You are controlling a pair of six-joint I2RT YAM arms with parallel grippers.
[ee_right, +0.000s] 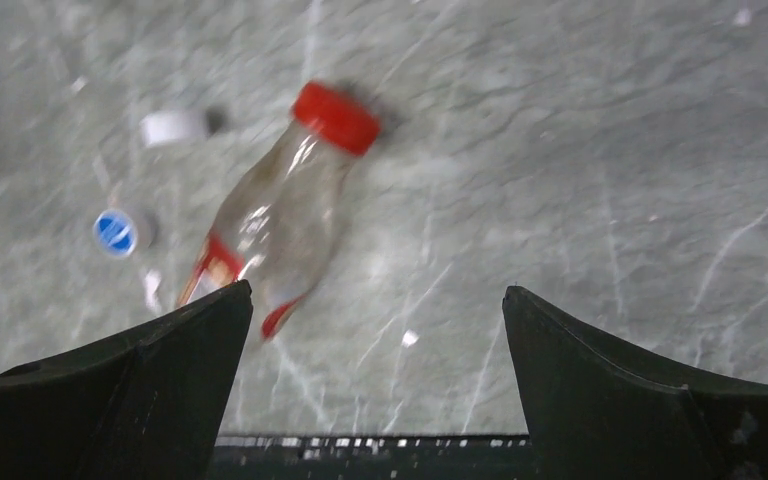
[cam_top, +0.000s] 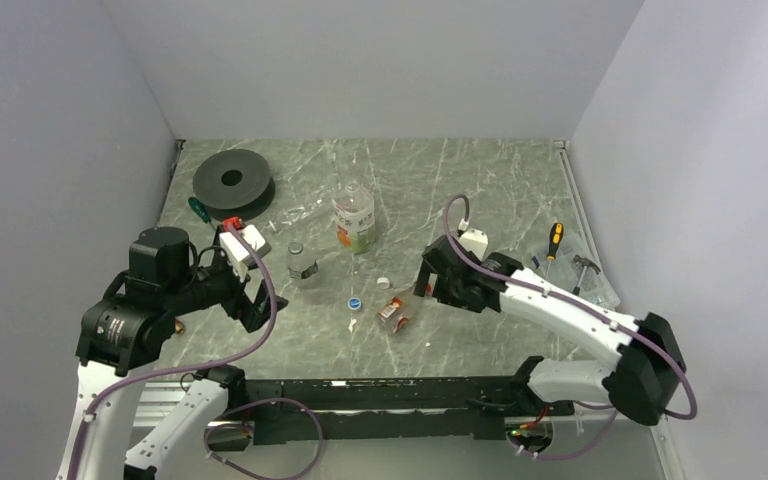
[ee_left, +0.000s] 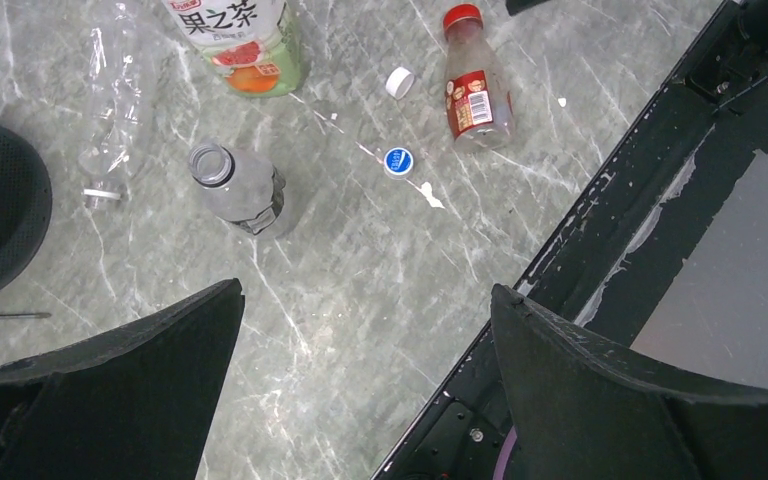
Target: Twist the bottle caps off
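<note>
- Red cap sits screwed on the small bottle, which lies near the bench's front edge.
- Blue cap and white cap lie loose beside it.
- Left hand and right hand both hover spread apart, empty.

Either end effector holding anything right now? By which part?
Nothing held: left end effector and right end effector are both open and empty; the small red-capped plastic bottle lies free.

Top view: high at near edge, facing down over whole tabletop. Left wrist view: mid height, down past left hand. Right wrist view: close, blurred, past right hand. All share red-capped bottle, blue cap.
</note>
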